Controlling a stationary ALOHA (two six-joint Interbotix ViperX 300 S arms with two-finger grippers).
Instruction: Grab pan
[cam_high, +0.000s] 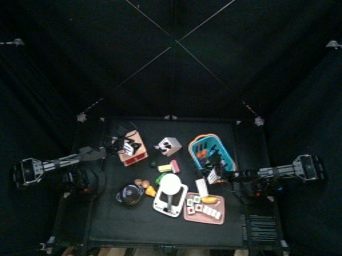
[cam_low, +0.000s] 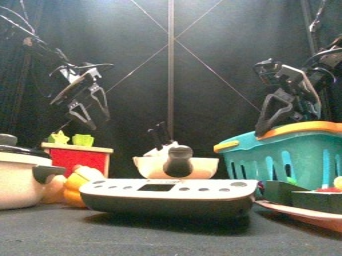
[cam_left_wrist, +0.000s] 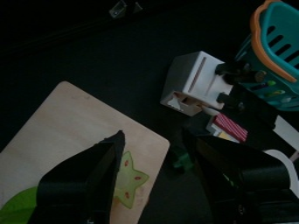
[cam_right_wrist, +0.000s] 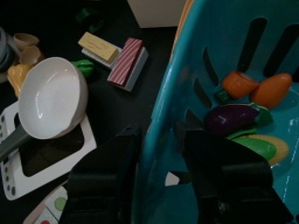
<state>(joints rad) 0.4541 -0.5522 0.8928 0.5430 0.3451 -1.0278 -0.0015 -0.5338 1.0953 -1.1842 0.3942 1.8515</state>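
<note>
Black curtains ring the table; from above, the white pan lies just beside the teal basket, on the scale, with the left gripper and right gripper apart from it. At table height the pan sits on the scale, beside the basket. Left wrist: jaws parted, empty, over a wooden board; right wrist: jaws parted, empty, at the basket's rim, pan nearby.

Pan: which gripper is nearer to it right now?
Right. The right gripper hangs over the teal basket, with the white pan just beside that basket. The left gripper is over the wooden board on the far side, further from the pan.
</note>
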